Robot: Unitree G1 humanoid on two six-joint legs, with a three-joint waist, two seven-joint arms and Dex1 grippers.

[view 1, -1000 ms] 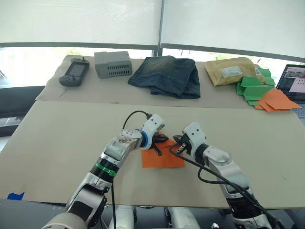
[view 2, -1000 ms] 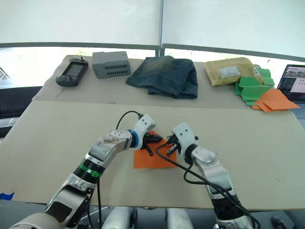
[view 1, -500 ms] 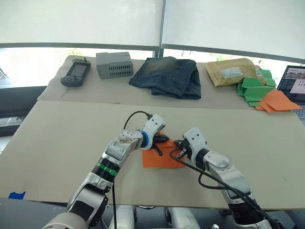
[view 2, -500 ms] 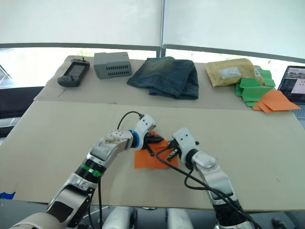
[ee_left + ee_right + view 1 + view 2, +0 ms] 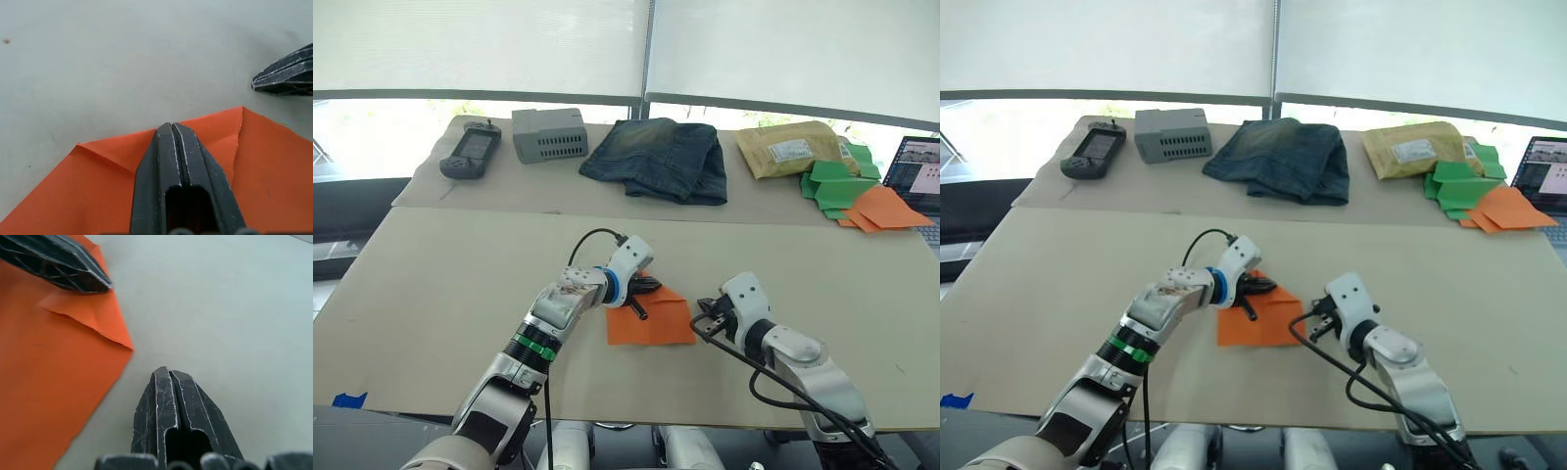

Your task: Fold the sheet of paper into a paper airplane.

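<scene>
Creased orange sheet of paper under closed left gripper.

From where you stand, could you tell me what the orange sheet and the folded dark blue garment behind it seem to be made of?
The orange sheet looks like thin matte paper: it holds sharp creases and lies flat. The dark blue garment looks like denim, probably cotton: faded patches, thick soft folds.

- Bare worktop lies open all around the sheet of paper.
- Jeans, grey box, envelope and paper pile crowd the far edge.
</scene>
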